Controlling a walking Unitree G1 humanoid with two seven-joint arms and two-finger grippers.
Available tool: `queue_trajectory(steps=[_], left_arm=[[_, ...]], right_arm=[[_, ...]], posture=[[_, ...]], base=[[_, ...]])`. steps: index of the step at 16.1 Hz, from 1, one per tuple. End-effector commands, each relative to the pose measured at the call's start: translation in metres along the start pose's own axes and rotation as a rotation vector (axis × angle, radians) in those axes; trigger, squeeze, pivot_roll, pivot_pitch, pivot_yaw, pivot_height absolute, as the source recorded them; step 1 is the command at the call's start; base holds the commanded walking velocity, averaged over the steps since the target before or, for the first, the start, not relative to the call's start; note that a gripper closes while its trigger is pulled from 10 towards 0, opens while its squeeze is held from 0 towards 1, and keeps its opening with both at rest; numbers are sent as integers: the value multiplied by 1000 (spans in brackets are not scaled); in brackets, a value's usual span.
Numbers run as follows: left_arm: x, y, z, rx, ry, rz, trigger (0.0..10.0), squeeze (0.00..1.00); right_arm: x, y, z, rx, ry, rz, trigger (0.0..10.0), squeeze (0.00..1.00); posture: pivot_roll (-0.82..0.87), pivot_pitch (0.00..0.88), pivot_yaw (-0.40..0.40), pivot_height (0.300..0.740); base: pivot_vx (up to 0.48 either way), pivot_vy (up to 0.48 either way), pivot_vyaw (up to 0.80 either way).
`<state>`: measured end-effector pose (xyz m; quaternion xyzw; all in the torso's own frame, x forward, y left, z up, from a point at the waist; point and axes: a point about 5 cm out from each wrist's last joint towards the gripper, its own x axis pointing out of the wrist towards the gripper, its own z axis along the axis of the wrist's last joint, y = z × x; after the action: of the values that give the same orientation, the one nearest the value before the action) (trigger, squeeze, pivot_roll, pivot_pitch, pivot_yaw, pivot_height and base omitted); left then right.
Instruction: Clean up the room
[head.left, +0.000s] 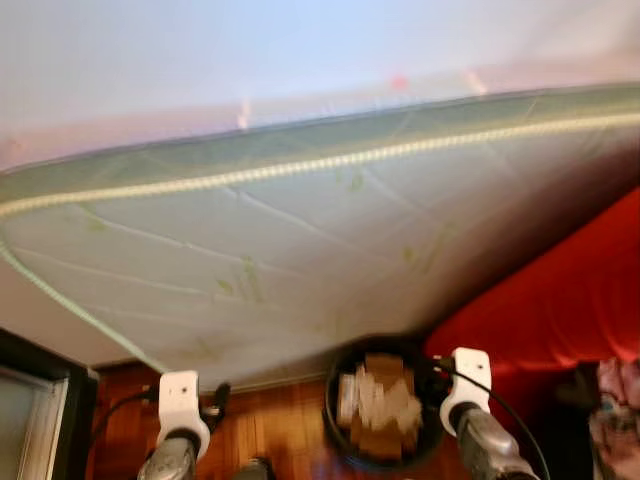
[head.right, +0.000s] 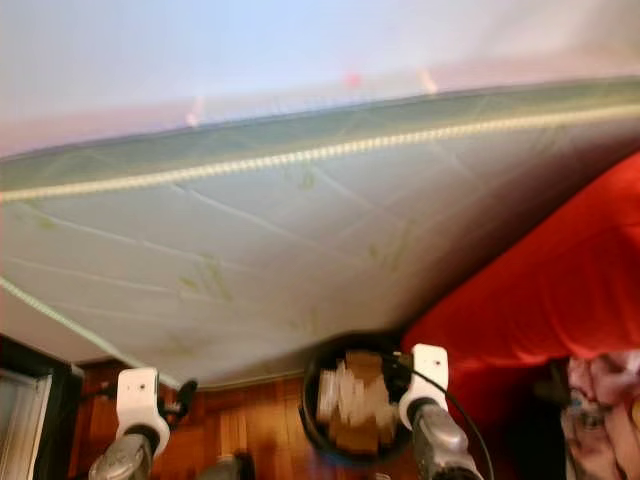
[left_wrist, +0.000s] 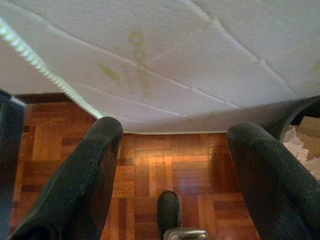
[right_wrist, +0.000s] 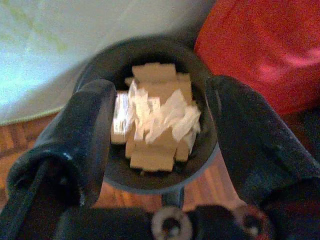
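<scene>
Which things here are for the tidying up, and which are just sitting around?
For the tidying:
- black bin, full of cardboard and paper scraps
- right gripper, open above the bin
- left gripper, open over the wooden floor

Just sitting around:
- white mattress
- red cover

Wooden parquet floor (left_wrist: 165, 170), reddish-brown, carrying a round black bin (head.left: 345, 440) filled with cardboard pieces and crumpled white paper (right_wrist: 155, 117). A quilted white mattress (head.left: 300, 260) with green piping stands tilted just beside the bin, its lower edge at the floor.
</scene>
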<state>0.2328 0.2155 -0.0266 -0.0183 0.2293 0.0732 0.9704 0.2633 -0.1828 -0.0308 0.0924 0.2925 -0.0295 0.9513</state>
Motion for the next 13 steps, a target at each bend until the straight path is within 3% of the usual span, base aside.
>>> queue_trajectory(steps=[1, 2, 8, 10, 13], left_arm=[[-3, 7, -10, 1, 44, 25, 10000, 0], [-2, 8, -13, 3, 65, 33, 10000, 0], [0, 3, -27, -16, 178, 53, 10000, 0], [-5, 2, -38, -14, 230, 60, 10000, 0], [-12, 2, -52, -15, 288, 81, 10000, 0]], right_arm=[[-2, -6, -5, 27, 10, -32, 10000, 0], [-2, -9, -4, 32, 8, -40, 10000, 0], [-8, -22, -15, 23, 50, -74, 10000, 0], [-15, -30, -30, 4, 100, -87, 10000, 0], [-34, -55, -59, 22, 189, -148, 10000, 0]], posture=[[30, 35, 4, 740], [19, 0, 8, 740], [-131, 0, 38, 740], [-153, 0, 46, 740], [-171, 0, 49, 740]], base=[[0, 0, 0], [0, 0, 0], [0, 0, 0], [0, 0, 0], [0, 0, 0]])
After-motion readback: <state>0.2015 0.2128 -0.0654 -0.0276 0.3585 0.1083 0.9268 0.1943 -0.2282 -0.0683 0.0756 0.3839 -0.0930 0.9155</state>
